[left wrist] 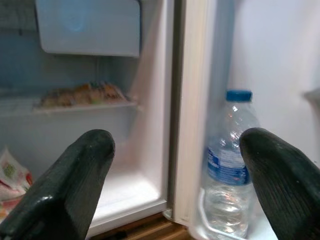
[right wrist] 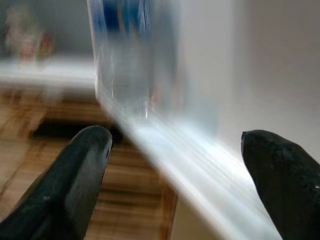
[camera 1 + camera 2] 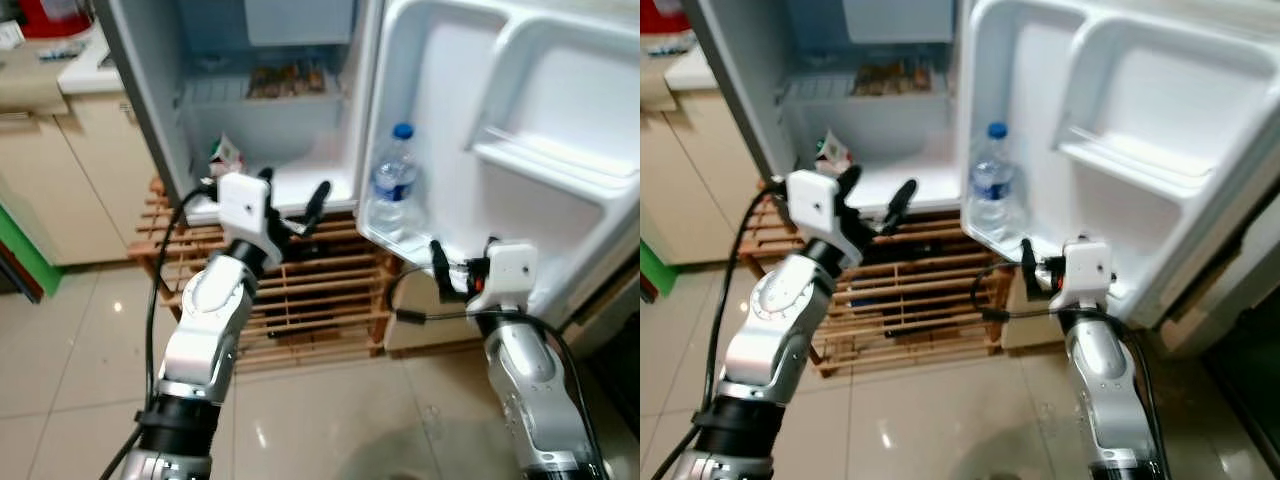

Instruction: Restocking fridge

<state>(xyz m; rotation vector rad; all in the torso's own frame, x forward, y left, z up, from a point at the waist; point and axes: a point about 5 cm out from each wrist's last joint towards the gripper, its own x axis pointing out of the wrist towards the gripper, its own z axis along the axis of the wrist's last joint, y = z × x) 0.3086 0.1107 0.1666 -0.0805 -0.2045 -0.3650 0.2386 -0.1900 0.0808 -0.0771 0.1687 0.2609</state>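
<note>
The small fridge point(image 3: 300, 150) stands open, its door point(image 3: 520, 120) swung out to the right. A clear water bottle point(image 3: 393, 185) with a blue cap stands upright in the door's lowest shelf. My left gripper point(image 3: 292, 200) is open and holds nothing, level with the fridge's bottom floor just in front of it; in the left wrist view its fingers point(image 1: 65, 190) frame the bottle point(image 1: 227, 170). My right gripper point(image 3: 462, 262) is open and empty, just below and right of the door shelf, with the blurred bottle point(image 2: 127, 55) close ahead.
A colourful packet point(image 3: 226, 155) lies at the left of the fridge floor. Food packs point(image 3: 287, 80) sit on the upper wire shelf under the freezer box point(image 3: 298, 20). The fridge rests on a wooden slatted rack point(image 3: 320, 290). A beige cabinet point(image 3: 60, 180) stands to the left.
</note>
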